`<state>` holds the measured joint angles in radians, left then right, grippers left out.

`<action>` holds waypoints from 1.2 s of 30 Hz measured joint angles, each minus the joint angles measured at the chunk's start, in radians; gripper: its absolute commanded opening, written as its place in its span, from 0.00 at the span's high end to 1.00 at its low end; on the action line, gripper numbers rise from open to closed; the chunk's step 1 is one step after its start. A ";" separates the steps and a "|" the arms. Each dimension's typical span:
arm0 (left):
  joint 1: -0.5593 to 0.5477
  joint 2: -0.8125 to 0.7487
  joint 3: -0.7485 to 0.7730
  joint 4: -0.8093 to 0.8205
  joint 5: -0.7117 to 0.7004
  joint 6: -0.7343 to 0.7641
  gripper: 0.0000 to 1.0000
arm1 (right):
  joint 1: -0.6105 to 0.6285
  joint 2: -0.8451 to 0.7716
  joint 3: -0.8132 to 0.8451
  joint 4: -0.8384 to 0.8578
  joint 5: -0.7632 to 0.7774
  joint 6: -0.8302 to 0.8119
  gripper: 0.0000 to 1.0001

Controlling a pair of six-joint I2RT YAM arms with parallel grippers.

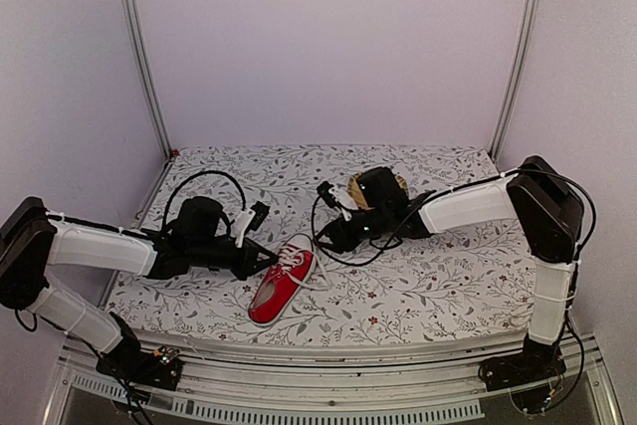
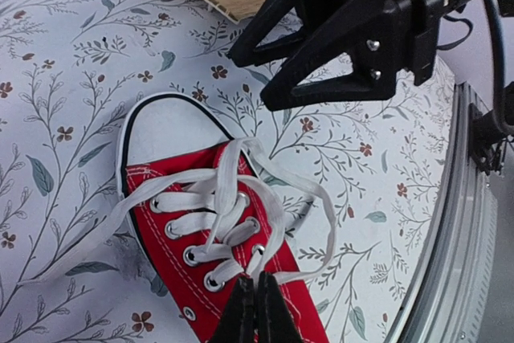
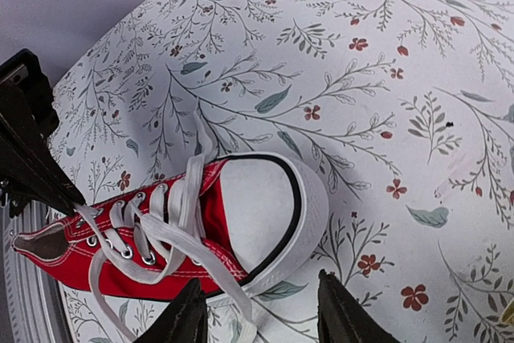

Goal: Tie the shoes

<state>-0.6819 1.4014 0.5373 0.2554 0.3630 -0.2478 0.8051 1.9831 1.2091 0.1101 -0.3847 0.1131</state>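
"Two grippers flank the red sneaker (image 1: 282, 286) lying on the floral tablecloth (image 1: 418, 286). How are they set?"

"The left gripper (image 2: 257, 311) is clenched over the sneaker's eyelets, against the white laces (image 2: 201, 222); whether it pinches one is unclear. The right gripper (image 3: 261, 279) hangs just off the sneaker's toe, jaws apart, holding nothing."

Top view: the white-sleeved, black-jointed left arm (image 1: 100, 246) rises from its base at 7 o'clock, folds at the elbow and runs its forearm toward 3 o'clock. Its black two-finger left gripper (image 1: 269, 259) points to about 4 o'clock, jaws pressed together, as its own wrist view (image 2: 257, 311) shows. The matching right arm (image 1: 468, 206) climbs from 5 o'clock and reaches toward 9 o'clock. Its black right gripper (image 1: 322, 242) angles to 8 o'clock, fingers (image 3: 189, 315) parted. The two grippers' tips are near each other.
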 measured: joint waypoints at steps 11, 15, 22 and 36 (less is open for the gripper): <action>0.002 0.006 0.000 0.004 0.003 -0.007 1.00 | 0.033 0.085 0.101 -0.043 -0.058 -0.160 0.62; 0.002 0.006 0.000 0.005 0.004 -0.008 1.00 | 0.043 0.121 0.145 -0.059 -0.063 -0.203 0.69; 0.003 0.006 0.000 0.005 0.003 -0.008 1.00 | 0.051 0.165 0.195 -0.087 -0.046 -0.254 0.94; 0.010 0.005 -0.002 0.005 -0.008 -0.012 1.00 | 0.052 0.114 0.158 -0.089 -0.042 -0.282 0.98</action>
<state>-0.6724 1.4063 0.5358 0.2607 0.3546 -0.2596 0.8570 2.0968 1.3666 0.0208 -0.4267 -0.1688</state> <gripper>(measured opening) 0.004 0.020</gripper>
